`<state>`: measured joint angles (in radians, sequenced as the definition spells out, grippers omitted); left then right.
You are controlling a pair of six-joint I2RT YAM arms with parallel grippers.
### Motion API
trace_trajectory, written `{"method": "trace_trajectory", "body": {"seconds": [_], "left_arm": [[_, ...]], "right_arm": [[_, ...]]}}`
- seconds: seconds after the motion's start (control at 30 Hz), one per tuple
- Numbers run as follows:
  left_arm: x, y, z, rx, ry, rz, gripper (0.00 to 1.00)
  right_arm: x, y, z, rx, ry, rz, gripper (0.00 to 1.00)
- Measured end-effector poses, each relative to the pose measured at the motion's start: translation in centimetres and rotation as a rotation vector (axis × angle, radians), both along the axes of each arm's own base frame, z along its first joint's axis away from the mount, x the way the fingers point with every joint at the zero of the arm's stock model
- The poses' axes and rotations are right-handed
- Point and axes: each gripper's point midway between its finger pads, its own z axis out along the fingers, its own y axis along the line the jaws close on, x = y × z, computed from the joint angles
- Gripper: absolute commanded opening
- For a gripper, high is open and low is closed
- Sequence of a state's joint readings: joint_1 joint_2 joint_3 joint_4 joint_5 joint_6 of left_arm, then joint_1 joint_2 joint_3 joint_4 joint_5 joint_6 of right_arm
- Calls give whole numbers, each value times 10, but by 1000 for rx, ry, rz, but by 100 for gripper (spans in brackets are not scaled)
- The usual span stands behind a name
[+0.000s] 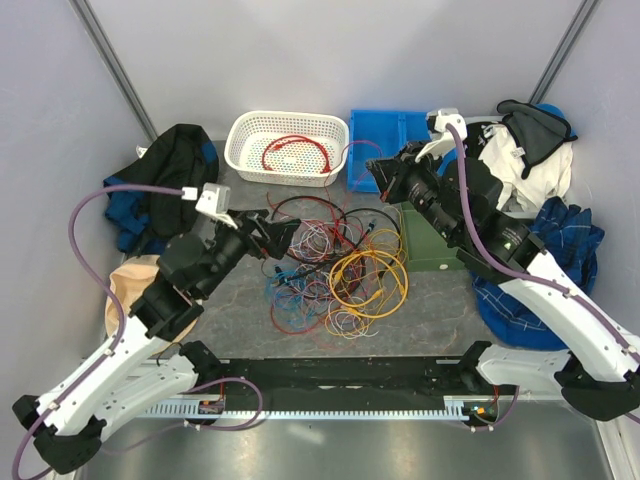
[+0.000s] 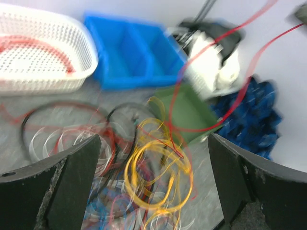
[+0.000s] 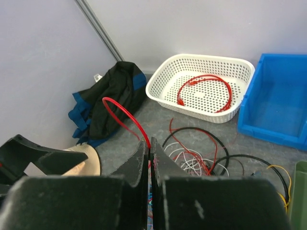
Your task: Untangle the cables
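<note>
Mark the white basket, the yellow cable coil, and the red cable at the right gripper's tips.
white basket [image 1: 265, 172]: top external view, near wall.
yellow cable coil [image 1: 395, 290]: top external view, right side of loops.
red cable [image 3: 130, 119]: right wrist view, arched stretch.

The cables [image 1: 335, 265] lie heaped at the centre of the frame. Behind them, at upper centre, sits the basket [image 1: 238, 140] with one cable loop [image 1: 296, 140] in it. The bin [image 1: 382, 130] stands just right of the basket, and the box [image 1: 425, 252] lies below the bin, right of the heap.
</note>
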<state>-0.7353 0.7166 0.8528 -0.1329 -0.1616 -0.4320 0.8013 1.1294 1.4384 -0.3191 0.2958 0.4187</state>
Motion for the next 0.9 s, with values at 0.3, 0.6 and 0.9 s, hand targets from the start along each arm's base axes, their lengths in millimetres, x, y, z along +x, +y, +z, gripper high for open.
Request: {"method": "trace_trajectory", "body": {"seconds": [0.3, 0.6, 0.9], "left_arm": [[-28, -32, 34, -150, -353, -243, 100], [-25, -65, 28, -36, -516, -361, 100], [-11, -100, 5, 31, -518, -422, 100]], "right_arm": [[-9, 2, -11, -54, 75, 41, 0], [-27, 12, -6, -43, 124, 142, 0], [-36, 24, -4, -13, 152, 217, 0]]}}
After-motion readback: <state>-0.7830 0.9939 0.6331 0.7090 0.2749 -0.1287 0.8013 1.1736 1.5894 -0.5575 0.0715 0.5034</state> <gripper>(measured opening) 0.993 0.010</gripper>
